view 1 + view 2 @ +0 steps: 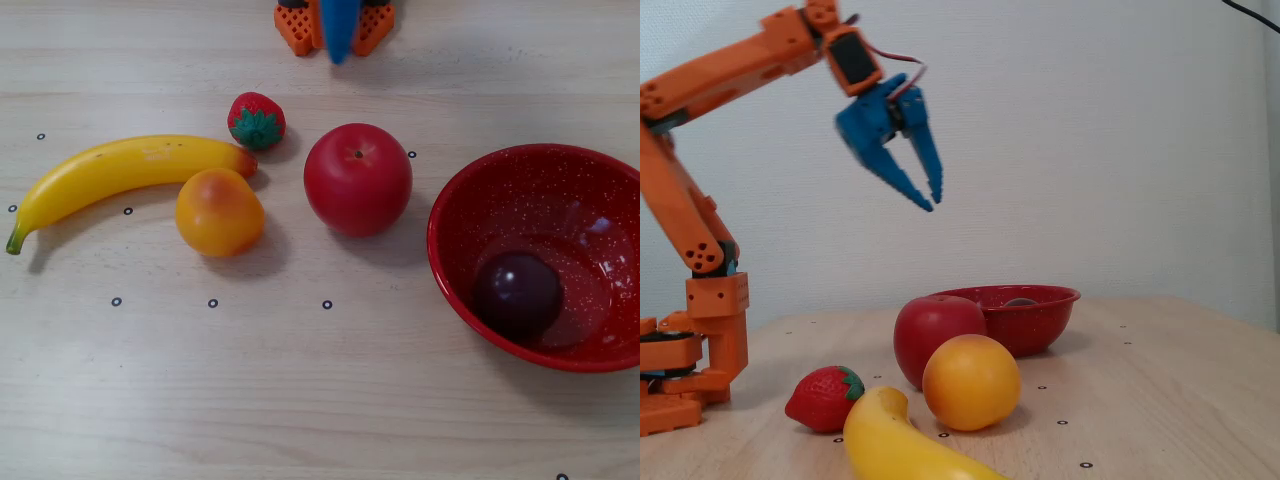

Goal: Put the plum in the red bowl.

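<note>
The dark purple plum (517, 293) lies inside the red bowl (545, 180), on its floor toward the near left side. In the side fixed view only its top (1020, 300) peeks over the red bowl's rim (1045, 322). My blue gripper (933, 202) hangs high in the air, well left of the bowl and above the table, its fingers drawn together with nothing between them. From above, just the gripper's blue tip (339, 50) shows at the top edge, in front of the orange arm base (300, 25).
A red apple (358, 178) stands just left of the bowl. Further left are an orange fruit (219, 211), a banana (120, 175) and a strawberry (257, 120). Small black dot markers are spread over the wooden table.
</note>
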Motion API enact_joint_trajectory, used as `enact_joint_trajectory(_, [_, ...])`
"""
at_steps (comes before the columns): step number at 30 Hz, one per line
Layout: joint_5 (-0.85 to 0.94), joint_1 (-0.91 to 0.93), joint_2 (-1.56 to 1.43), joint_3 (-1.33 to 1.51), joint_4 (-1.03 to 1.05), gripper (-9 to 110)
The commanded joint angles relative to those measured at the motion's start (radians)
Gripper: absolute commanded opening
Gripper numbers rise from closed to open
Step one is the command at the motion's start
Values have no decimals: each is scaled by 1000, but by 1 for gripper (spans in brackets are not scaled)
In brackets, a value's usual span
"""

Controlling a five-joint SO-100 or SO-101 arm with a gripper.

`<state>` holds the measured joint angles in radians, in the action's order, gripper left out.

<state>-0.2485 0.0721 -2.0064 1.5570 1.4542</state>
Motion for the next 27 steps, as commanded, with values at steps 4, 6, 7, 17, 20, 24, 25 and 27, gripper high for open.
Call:
enact_joint_trajectory(4, [-54, -114, -233, 212, -87, 0])
enact_joint_trajectory(6, [-64, -133, -310, 331, -141, 0])
enact_joint_trajectory(7, [-69, -138, -351, 391, -169, 0])
enact_joint_trajectory(17, [-71, -103, -874, 1012, -448, 0])
enact_joint_trajectory(20, [-38, -95, -999, 1143, -465, 0])
enact_joint_trajectory(24, [6, -106, -1135, 1315, -525, 0])
enact_joint_trajectory(25, [15, -107, -1164, 1347, -526, 0])
enact_joint_trajectory(27, [46, -110, -1200, 1401, -541, 0])
